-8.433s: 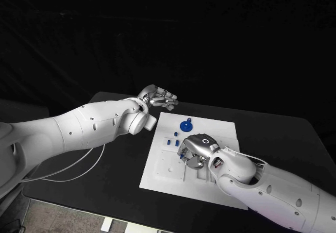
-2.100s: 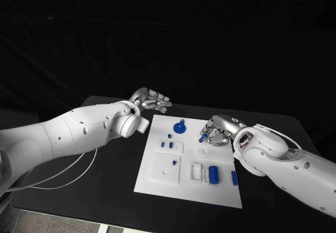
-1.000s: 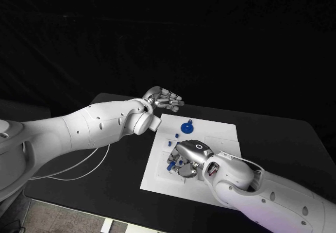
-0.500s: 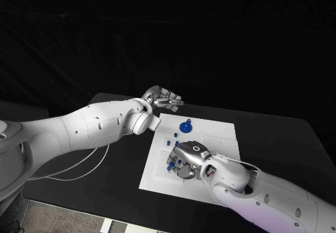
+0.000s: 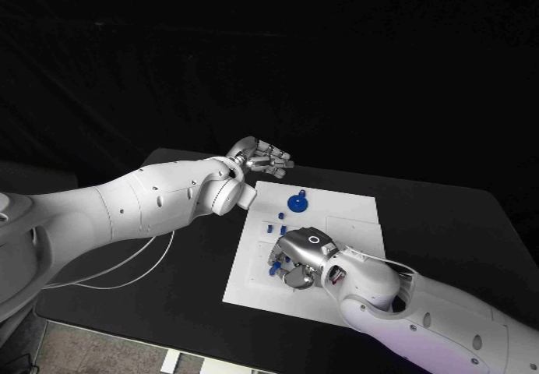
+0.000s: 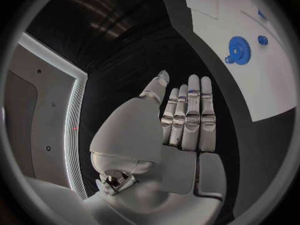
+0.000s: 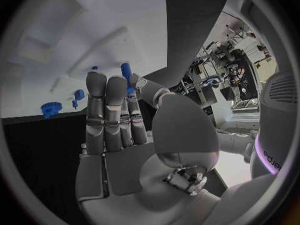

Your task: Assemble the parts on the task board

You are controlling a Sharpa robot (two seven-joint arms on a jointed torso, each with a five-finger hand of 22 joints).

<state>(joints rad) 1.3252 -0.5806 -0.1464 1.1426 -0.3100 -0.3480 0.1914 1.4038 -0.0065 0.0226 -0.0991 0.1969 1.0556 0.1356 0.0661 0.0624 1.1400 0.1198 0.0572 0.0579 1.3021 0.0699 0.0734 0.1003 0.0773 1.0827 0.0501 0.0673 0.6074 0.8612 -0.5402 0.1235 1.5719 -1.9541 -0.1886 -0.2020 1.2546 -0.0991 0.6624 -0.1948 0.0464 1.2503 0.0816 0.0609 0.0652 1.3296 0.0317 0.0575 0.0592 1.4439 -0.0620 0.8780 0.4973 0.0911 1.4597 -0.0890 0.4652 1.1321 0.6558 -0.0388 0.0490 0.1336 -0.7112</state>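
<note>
Black table under a dark backdrop; white task board lies at its middle, long side running away from the robot.

Left hand hangs above the table just off the board's far left corner. Left wrist view: fingers straight and side by side, thumb apart, nothing between them, so it is spread and holding nothing.

Right hand is low over the near-left part of the board, back of the hand up. Right wrist view: a small blue peg is pinched between thumb and fingertips, the other fingers extended alongside. The peg's tip shows blue beside the hand in the head view; whether it is seated in a hole I cannot tell.

Blue gear sits on the far part of the board, apart from both hands; also visible from the left wrist. Three short blue pegs stand near the left edge, between the gear and the right hand.
</note>
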